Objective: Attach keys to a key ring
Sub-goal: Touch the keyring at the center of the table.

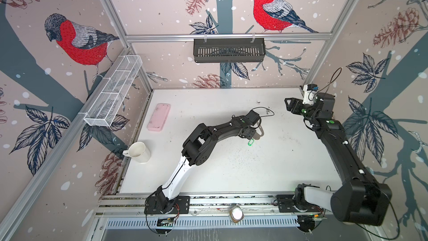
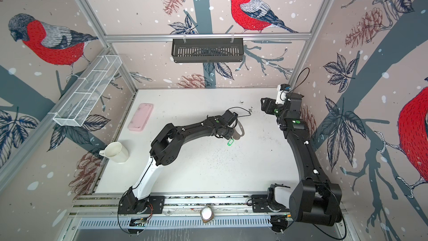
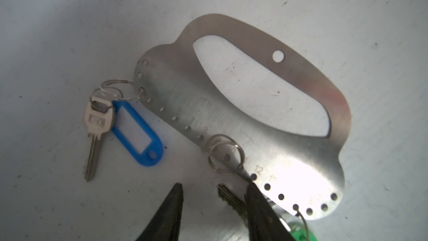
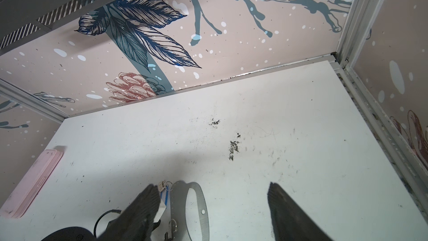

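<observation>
Evidently light, slippery.
Left gripper (image 3: 214,185) gapes astride key (image 3: 228,199), plate's (image 3: 220,121) seven o'clock; right gripper (image 4: 212,185) gapes empty; pinch the bow.

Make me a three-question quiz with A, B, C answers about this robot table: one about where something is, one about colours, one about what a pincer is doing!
1. Where does the pink case lie?
A) flat on the white table
B) in a red bucket
C) on a chair

2. Which colours are the two key tags?
A) blue and green
B) red and yellow
C) orange and black

3. What is the right pincer doing?
A) shut on a spoon
B) open, holding nothing
C) shut on a ball

Answers:
1 A: the case rests on the tabletop in both top views.
2 A: the left wrist view shows the blue tag and the green tag.
3 B: its fingers stand wide apart with nothing held between them.
</observation>
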Controlling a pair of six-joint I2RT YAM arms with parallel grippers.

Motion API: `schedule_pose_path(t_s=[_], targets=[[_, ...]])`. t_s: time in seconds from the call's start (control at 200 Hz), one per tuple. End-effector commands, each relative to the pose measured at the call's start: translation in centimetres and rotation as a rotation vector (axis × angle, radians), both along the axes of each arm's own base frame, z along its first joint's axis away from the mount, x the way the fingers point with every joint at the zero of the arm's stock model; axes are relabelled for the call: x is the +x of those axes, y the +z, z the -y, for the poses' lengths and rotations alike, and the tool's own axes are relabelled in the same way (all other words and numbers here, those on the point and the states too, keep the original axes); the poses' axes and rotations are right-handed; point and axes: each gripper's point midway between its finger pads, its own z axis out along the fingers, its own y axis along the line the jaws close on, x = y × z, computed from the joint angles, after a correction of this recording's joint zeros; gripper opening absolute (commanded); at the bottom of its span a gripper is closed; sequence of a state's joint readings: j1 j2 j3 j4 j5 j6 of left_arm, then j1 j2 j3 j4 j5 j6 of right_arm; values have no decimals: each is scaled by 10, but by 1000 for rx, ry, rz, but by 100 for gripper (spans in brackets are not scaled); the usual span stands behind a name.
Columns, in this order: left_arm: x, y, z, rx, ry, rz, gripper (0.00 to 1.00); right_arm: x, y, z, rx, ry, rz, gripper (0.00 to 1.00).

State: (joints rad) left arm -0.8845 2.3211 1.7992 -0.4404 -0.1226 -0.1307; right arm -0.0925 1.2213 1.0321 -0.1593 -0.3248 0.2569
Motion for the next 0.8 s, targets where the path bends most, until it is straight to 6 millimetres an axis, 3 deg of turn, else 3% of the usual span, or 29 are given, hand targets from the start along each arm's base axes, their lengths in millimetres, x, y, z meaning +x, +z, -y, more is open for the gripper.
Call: schedule_pose_path(t_s=[0.0, 0.3, 0.415, 0.505, 0.615, 0.795], targets=[[-3, -8, -18, 77, 25, -12, 46, -1, 1, -2, -6, 14, 9, 76], [-16, 1, -41, 88, 66, -7, 46, 0, -2, -3, 10, 22, 7, 76], [-13, 19, -49, 55, 85, 28, 46, 1, -2, -3, 11, 22, 9, 76], [-3, 48, -54, -29, 99, 58, 46, 0, -2, -3, 11, 20, 9, 76], [15, 99, -70, -134, 127, 137, 46, -2, -1, 0, 4, 7, 10, 76], [40, 191, -120, -211, 216, 385, 49, -3, 3, 4, 15, -7, 29, 76]])
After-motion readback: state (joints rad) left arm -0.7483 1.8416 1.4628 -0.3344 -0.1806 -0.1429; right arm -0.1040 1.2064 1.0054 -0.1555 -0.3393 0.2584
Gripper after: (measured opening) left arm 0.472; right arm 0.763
